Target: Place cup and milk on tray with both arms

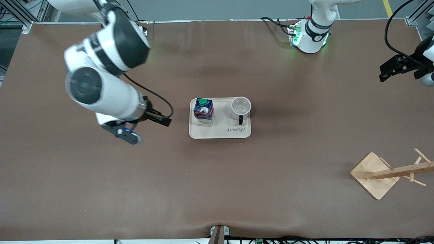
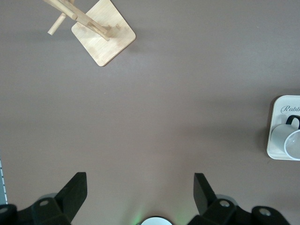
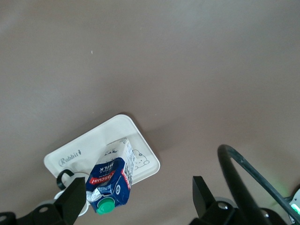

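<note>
Brown matting covers the whole table, and near its middle lies the cream tray with its script word facing the front camera. Both things are already on it: the milk stands upright at the end of the tray toward the right arm, green cap on top, and the cup stands upright at the end toward the left arm, mouth up, its black handle pointing toward the front camera. They are apart from each other, with bare tray between them.

From where I stand the right gripper hangs in the air over bare matting just beside the tray's milk end, fingers spread and holding nothing; its wrist view looks down on the carton and the bear drawing. Up by the table's edge at the left arm's end, the left gripper also hangs over bare matting, well apart from the tray, fingers spread and empty. A wooden rack with a square base sits at that same end, nearer the front camera than the tray
</note>
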Motion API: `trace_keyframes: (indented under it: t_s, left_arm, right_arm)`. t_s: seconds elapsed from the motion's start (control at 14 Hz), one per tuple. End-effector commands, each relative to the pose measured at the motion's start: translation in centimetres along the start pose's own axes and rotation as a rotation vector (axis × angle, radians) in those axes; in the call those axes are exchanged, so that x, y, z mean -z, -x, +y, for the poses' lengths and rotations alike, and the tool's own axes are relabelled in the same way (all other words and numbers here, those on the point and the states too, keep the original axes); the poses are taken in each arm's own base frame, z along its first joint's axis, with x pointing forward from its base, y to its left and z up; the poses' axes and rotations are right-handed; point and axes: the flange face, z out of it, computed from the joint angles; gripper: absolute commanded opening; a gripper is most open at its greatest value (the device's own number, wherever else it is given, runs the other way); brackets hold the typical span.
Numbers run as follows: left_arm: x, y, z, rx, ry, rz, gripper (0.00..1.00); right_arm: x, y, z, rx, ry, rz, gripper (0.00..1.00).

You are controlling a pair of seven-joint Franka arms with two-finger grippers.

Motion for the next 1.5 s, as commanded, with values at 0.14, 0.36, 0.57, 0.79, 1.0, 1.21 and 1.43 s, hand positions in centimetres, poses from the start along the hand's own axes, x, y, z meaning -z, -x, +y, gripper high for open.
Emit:
trace_keyframes:
  t_s: [0.14,0.36,0.57,0.79,1.0,1.21,1.43]
  left_arm:
    - [0.1,-0.1,0.4,-0.022,0.015,0.01,1.0]
    - [-0.1,-0.2,0.4,-0.021,0.015,0.008,1.0]
    - [0.0,0.0,0.3,-0.018,0.016,0.007,1.0]
    - [0.1,0.2,0.1,-0.015,0.016,0.005,1.0]
    - [0.2,0.2,-0.1,-0.012,0.016,0.009,1.0]
    - [0.5,0.6,-0.2,-0.011,0.015,0.008,1.0]
    - [0.6,0.9,-0.2,-0.011,0.014,0.008,1.0]
  right_arm:
    - [5.9,-0.8,7.8,0.136,0.083,0.047,1.0]
    - [8.5,-2.3,13.0,0.277,0.105,0.065,1.0]
    - [10.0,-4.1,17.7,0.391,0.122,0.05,1.0]
    - [11.6,-4.1,20.0,0.406,0.127,0.065,1.0]
    - [12.2,-5.3,23.9,0.435,0.077,0.038,1.0]
    - [12.7,-3.0,24.2,0.449,0.084,0.067,1.0]
    - [13.2,-2.7,25.9,0.443,0.067,0.114,1.0]
